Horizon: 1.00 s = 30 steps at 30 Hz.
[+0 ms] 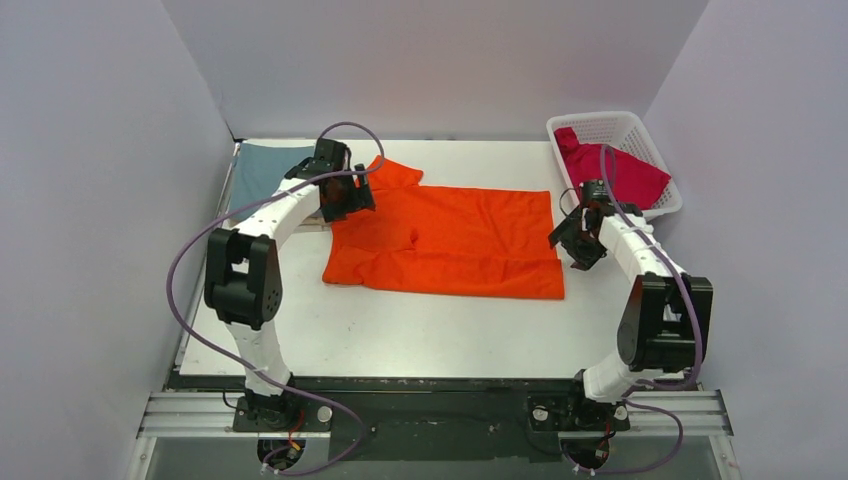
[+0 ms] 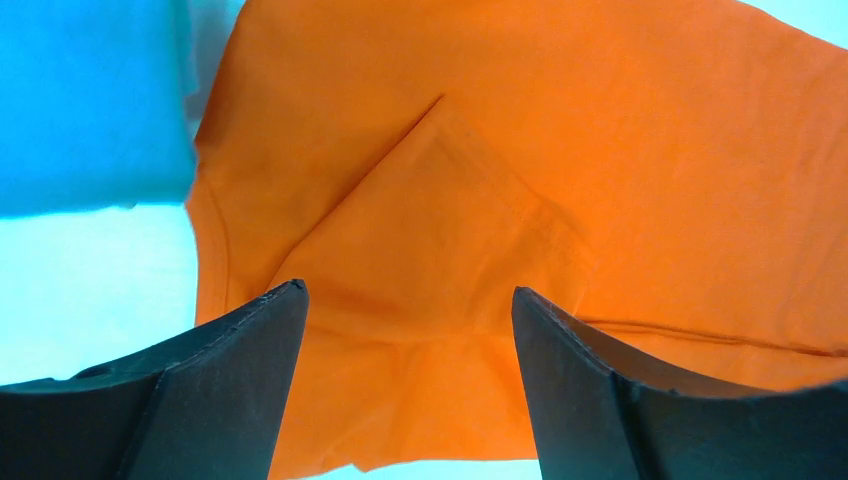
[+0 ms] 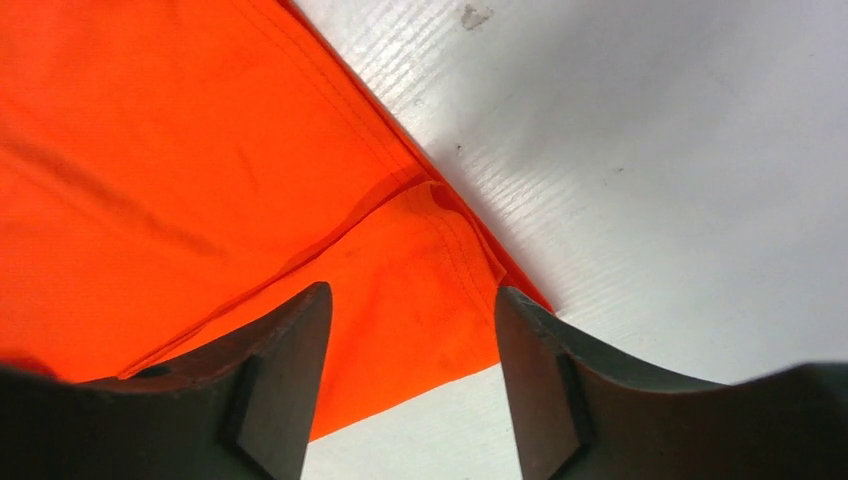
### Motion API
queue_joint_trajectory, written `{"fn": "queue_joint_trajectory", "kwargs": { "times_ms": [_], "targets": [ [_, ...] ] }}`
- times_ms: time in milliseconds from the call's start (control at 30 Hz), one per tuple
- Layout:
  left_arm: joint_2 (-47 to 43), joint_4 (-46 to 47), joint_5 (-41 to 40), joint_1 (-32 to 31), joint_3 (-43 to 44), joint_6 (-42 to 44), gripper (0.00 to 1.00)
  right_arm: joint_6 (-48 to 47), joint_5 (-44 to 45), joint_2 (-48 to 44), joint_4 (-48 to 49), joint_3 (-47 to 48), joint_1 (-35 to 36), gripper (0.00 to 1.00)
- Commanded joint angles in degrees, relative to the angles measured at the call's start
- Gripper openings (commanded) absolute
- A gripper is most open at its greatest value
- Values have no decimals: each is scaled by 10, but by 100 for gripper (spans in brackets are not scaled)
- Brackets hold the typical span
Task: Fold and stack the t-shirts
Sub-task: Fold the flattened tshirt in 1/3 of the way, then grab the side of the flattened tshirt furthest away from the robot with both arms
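Observation:
The orange t-shirt [image 1: 450,240] lies with its front side folded over in the middle of the table, one sleeve folded in at its left end [image 2: 440,250]. My left gripper [image 1: 350,200] hovers open and empty over that left end [image 2: 405,300]. My right gripper [image 1: 570,245] hovers open and empty over the shirt's right bottom corner [image 3: 410,300]. The teal-blue t-shirt [image 1: 265,175] lies folded at the back left and shows in the left wrist view [image 2: 90,100]. The crimson t-shirt [image 1: 610,170] sits in the basket. The beige shirt shows under the teal-blue one.
A white lattice basket [image 1: 640,130] stands at the back right corner, close behind my right arm. White walls enclose the table on three sides. Bare white tabletop [image 1: 420,330] lies in front of the orange shirt.

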Motion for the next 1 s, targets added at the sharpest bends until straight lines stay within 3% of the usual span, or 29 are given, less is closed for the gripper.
{"fn": "queue_joint_trajectory", "kwargs": {
  "times_ms": [0,167,233,333,633,967],
  "targets": [
    [-63,-37,-32,1,-5,1,85,-13,22,-84,-32,-24,13,63],
    [-154,20,4,-15,-123,-48,87,-27,16,-123,-13,-73,60,70],
    [-172,61,27,-19,-204,-68,87,-30,0,-107,7,-86,87,70],
    [-170,100,46,-19,-253,-85,88,-34,-28,-67,41,-87,99,69],
    [-131,71,8,-18,-324,-92,90,-25,-20,16,62,-131,86,68],
    [-223,2,-46,-49,-463,-165,91,-40,-54,-71,35,-245,65,68]
  ]
}}
